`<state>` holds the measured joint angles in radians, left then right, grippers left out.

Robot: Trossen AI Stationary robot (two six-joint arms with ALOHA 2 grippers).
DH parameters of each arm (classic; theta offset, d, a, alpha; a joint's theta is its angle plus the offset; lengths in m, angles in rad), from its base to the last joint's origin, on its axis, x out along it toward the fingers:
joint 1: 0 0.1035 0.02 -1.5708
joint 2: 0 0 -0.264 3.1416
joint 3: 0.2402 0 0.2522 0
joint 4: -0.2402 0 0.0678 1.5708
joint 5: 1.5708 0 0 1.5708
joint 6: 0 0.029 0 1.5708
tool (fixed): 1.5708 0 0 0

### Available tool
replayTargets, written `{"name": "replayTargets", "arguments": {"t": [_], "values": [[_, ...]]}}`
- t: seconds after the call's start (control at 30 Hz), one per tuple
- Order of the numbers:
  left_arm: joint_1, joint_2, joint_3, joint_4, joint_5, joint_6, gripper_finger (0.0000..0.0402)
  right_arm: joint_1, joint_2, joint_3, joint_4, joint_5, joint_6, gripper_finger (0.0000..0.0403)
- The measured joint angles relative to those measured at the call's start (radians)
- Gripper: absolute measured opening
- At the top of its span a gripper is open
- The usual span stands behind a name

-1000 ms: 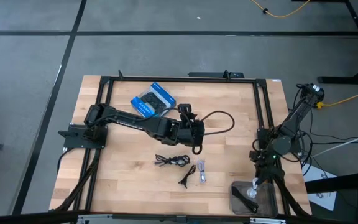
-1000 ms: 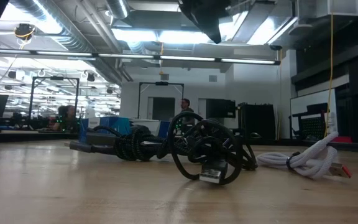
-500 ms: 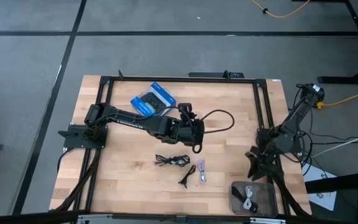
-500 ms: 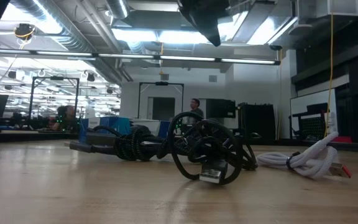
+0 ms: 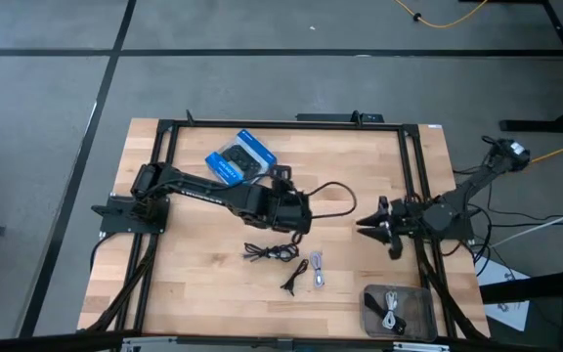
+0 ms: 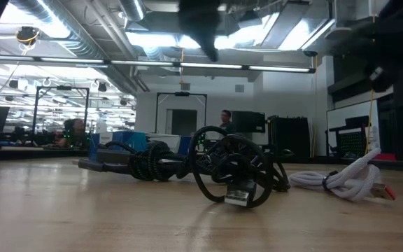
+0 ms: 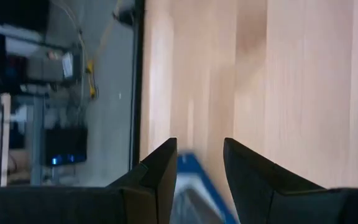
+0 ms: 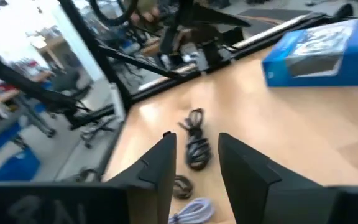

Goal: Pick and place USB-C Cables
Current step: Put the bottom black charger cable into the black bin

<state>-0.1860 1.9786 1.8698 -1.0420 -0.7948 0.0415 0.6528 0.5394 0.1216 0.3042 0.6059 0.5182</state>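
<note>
Three USB-C cables lie bundled on the wooden table: a black one [image 5: 270, 252] [image 6: 142, 165] [image 8: 195, 147], a second black one [image 5: 292, 278] [image 6: 233, 173] and a white-grey one [image 5: 317, 271] [image 6: 348, 182] [image 8: 193, 211]. A further white-grey cable [image 5: 391, 312] lies in the grey tray [image 5: 420, 315]. My left gripper [image 5: 299, 227] [image 7: 201, 163] hangs open above the table's middle, just beyond the black cables. My right gripper [image 5: 365, 225] [image 8: 196, 160] is open, held level right of the cables and pointing toward the table's left; nothing is between its fingers.
A blue box picturing a game controller [image 5: 240, 159] [image 8: 321, 57] lies on the far left part of the table. A black frame rail [image 5: 411, 176] runs along the right side. The tray sits at the near right corner. A yellow cord [image 5: 555, 150] trails on the floor.
My right gripper has risen from the tray at the near right corner, leaving the white-grey cable lying in it, and has swung toward the far edge and then the table's middle, turning level and pointing left. My left gripper has shifted slightly toward the table's left.
</note>
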Motion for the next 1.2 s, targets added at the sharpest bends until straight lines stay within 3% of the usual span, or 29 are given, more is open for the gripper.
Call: {"name": "replayTargets", "arguments": {"t": [0.17,0.37,0.57,0.73,0.83,0.93,1.07,1.13,1.2], "values": [[0.004,-0.016,0.002,-0.267,0.048,-0.211,0.0123,-0.171,0.206,0.161,-0.014,-0.173,-0.122,0.0124],[0.004,-0.016,-0.033,-0.525,0.079,-0.386,0.0123,-0.347,0.537,0.428,-0.185,-0.399,-0.250,0.0124],[-0.013,-0.203,-0.306,-0.434,0.161,-0.491,0.0123,-0.402,0.855,0.642,-0.193,-0.591,-0.358,0.0124],[-0.085,-0.361,-0.575,-0.194,0.338,-0.611,0.0120,-0.398,1.012,0.773,-0.240,-0.697,-0.444,0.0124],[-0.117,-0.370,-0.688,0.025,0.447,-0.615,0.0110,-0.395,1.047,0.802,-0.309,-0.660,-0.426,0.0124],[-0.121,-0.321,-0.760,0.187,0.504,-0.582,0.0099,-0.397,1.041,0.805,-0.426,-0.496,-0.324,0.0124],[-0.105,-0.226,-0.762,0.297,0.537,-0.539,0.0094,-0.397,0.973,0.805,-0.605,-0.314,-0.196,0.0124],[-0.087,-0.186,-0.762,0.379,0.613,-0.505,0.0093,-0.396,0.920,0.805,-0.694,-0.281,-0.143,0.0124],[-0.065,-0.143,-0.762,0.571,0.702,-0.457,0.0093,-0.391,0.858,0.805,-0.787,-0.250,-0.090,0.0124]]}}
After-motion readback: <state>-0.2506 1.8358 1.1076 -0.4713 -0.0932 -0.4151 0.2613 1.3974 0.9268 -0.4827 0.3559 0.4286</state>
